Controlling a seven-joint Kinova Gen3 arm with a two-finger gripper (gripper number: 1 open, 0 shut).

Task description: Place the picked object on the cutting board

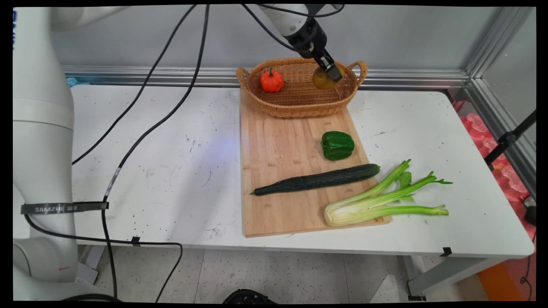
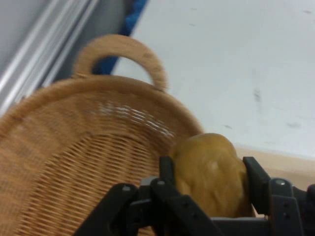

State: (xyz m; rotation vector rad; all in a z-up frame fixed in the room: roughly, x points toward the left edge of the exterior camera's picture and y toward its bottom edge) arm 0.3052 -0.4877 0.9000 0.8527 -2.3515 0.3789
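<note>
My gripper (image 1: 330, 72) hangs over the right end of the wicker basket (image 1: 295, 105), shut on a brownish-yellow potato (image 1: 322, 79). In the hand view the potato (image 2: 209, 172) sits between the two black fingers (image 2: 166, 169), just above the basket's woven wall (image 2: 88, 162) near one handle (image 2: 123, 49). A small red bell pepper lies in the basket's left part.
The basket stands on the far end of a wooden cutting board (image 1: 282, 149). On the board lie a green bell pepper (image 1: 337, 145), a long dark cucumber (image 1: 319, 179) and a celery bunch (image 1: 381, 199) that overhangs its right edge. Black cables (image 1: 141, 128) trail over the table's left half.
</note>
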